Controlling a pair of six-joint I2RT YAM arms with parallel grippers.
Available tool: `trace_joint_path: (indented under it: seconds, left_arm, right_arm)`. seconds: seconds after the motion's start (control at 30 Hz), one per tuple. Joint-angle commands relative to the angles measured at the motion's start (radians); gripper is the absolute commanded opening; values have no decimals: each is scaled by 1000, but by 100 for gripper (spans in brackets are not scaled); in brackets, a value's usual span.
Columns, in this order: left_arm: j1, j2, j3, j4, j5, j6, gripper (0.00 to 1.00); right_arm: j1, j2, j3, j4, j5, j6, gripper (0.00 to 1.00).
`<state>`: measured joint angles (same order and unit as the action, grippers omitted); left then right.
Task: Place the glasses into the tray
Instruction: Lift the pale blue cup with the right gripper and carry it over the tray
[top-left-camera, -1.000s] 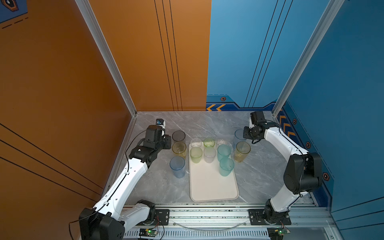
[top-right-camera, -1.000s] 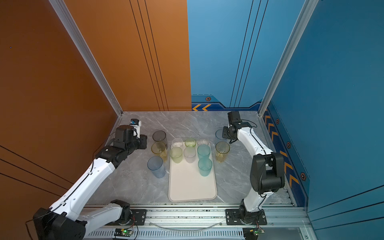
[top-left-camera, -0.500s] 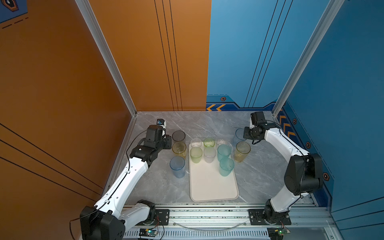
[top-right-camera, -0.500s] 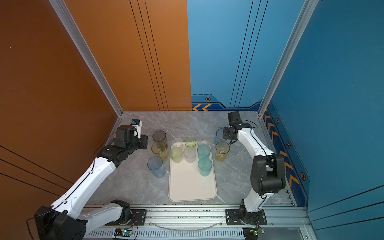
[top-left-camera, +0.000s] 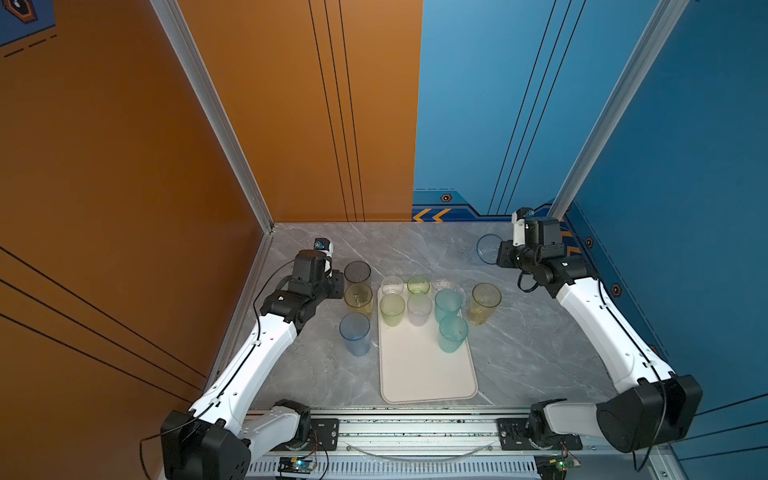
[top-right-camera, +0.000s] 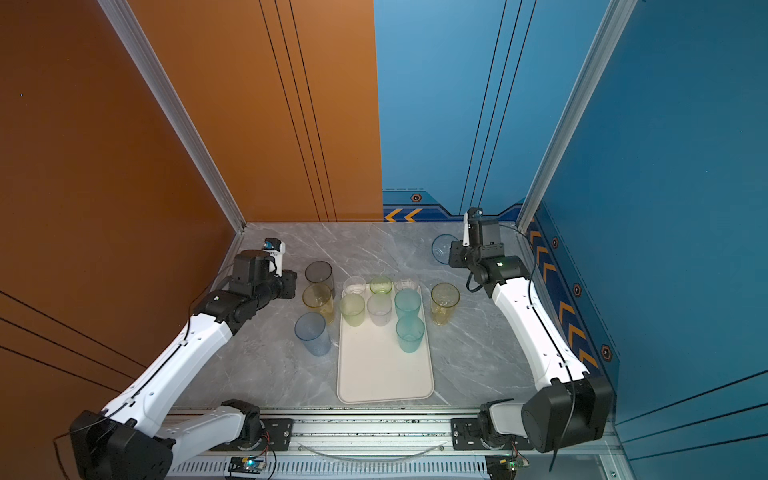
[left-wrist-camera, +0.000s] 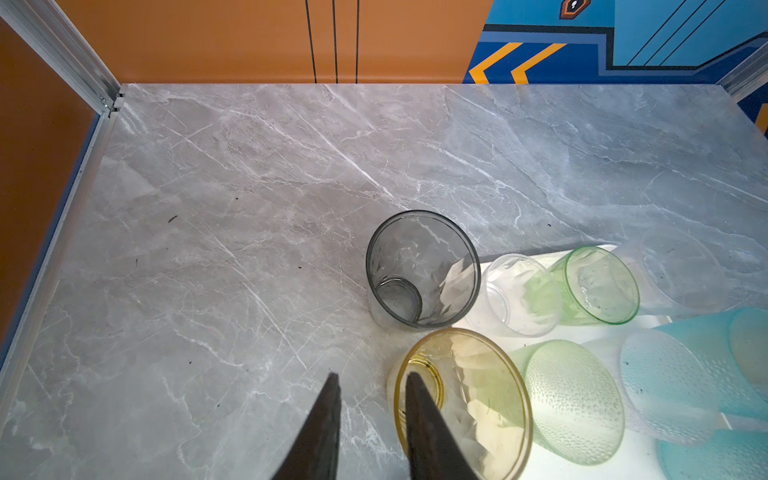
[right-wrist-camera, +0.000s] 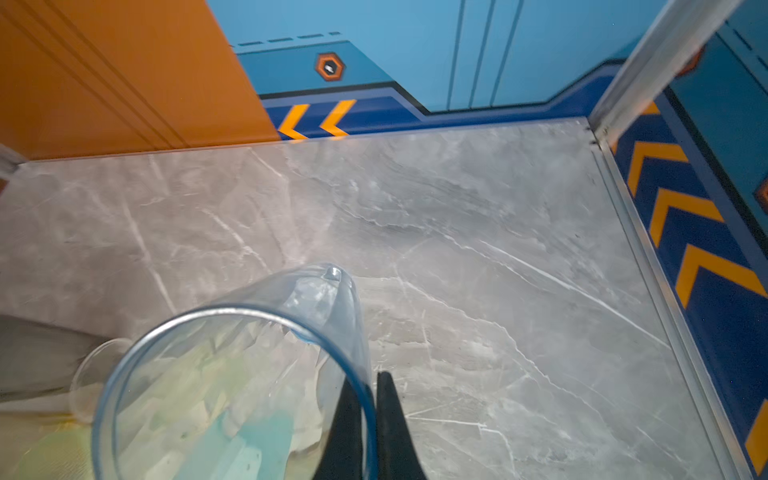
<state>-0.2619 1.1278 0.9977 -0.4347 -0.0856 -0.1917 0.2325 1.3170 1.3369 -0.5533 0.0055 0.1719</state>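
A cream-white tray (top-left-camera: 424, 374) lies lengthwise between the two arms on a grey marbled desk (top-left-camera: 532, 345), its far half crowded and its near half bare. Upright in it we count a frosted teal glass (top-left-camera: 448, 305) with a second teal glass (top-left-camera: 453, 338) just in front of it on the right side. A tall green glass (top-left-camera: 392, 309) stands on the left and a frosted clear glass (top-left-camera: 419, 309) between the green and the teal. Along the far rim are a short clear glass (top-left-camera: 392, 286) and a short green glass (top-left-camera: 418, 285). Another short clear glass (top-left-camera: 444, 285) sits at the far right corner, though we cannot tell whether it is fully inside the rim. Five glasses are outside the tray. Just off its left edge a smoky grey glass (top-left-camera: 357, 272), a yellow glass (top-left-camera: 358, 297) and a light blue glass (top-left-camera: 354, 338) stand in a row. A second yellow glass (top-left-camera: 484, 303) stands just off its right edge. The left fingers (left-wrist-camera: 324, 424) are apart, in the air above and beside the first yellow glass and not pressed on it, with the grey glass just beyond. Near the far right corner of the desk, well apart from the tray, the right fingers (right-wrist-camera: 390, 424) are clamped on the wall of a tilted blue-rimmed glass (top-left-camera: 487, 249), one finger inside and one outside. It is clear of the desk.
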Motion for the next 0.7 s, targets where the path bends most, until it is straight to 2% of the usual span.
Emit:
trace_joint_path:
  seconds: [0.0, 0.17, 0.4, 0.67]
  left_arm:
    - [4, -10, -2, -15, -7, -12, 29]
    - [3, -13, 15, -19, 4, -12, 29]
    - [1, -13, 25, -30, 17, -14, 29]
    - [0, -1, 74, -38, 27, -14, 29]
  right_arm:
    - [101, -50, 71, -78, -54, -78, 0]
    - [303, -93, 145, -196, -21, -162, 0]
    - [517, -65, 207, -387, 28, -200, 0]
    - [632, 31, 185, -492, 51, -204, 0]
